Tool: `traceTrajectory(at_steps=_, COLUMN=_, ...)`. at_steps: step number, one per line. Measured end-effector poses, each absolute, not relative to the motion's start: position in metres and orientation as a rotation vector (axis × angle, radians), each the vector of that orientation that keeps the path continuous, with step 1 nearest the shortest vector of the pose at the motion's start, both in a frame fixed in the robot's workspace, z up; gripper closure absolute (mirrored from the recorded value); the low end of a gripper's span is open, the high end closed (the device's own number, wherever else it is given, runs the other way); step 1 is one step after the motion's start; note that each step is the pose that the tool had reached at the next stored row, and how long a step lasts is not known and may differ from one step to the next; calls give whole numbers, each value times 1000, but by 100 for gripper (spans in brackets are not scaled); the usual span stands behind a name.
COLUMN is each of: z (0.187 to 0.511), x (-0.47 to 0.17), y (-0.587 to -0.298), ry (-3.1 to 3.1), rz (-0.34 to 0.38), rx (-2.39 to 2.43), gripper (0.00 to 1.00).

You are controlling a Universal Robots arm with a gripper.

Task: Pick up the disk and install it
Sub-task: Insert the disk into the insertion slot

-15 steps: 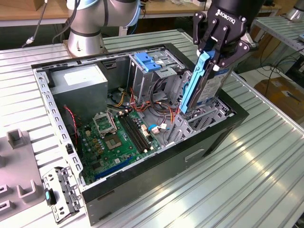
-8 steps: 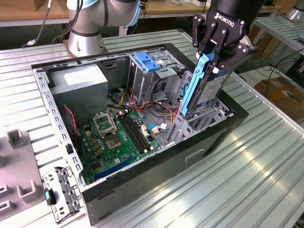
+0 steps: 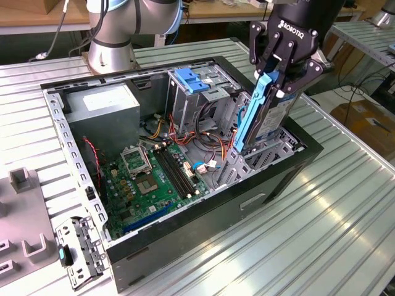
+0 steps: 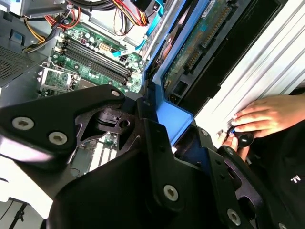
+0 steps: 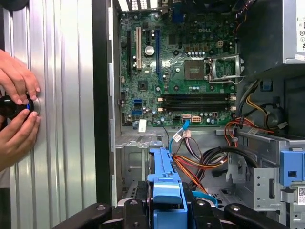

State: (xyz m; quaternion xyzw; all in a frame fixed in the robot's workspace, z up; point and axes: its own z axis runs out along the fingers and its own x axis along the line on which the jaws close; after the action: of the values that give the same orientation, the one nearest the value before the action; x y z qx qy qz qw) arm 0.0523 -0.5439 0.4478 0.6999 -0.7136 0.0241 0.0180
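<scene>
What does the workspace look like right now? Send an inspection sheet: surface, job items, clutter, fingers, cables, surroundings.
Surface: ribbed metal table; open computer case lying on it.
Job's things: the disk with blue rails is tilted, lower end in the bay at the case's front, upper end above the rim; not seated.
Clutter: grey fixtures and a metal bracket at the exterior view's left.
Grippers: gripper, fingers shut on the disk's upper end.
Cables: red, orange and black bundle loose inside the case beside the bay.
Surroundings: a person's hands on the table beside the case; cardboard box on the floor.
</scene>
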Motion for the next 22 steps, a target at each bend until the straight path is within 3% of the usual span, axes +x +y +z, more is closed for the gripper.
traceTrajectory(at_steps=22, z=434, x=54, y=-546, ry=-2215, rz=73, rx=2174, gripper=63)
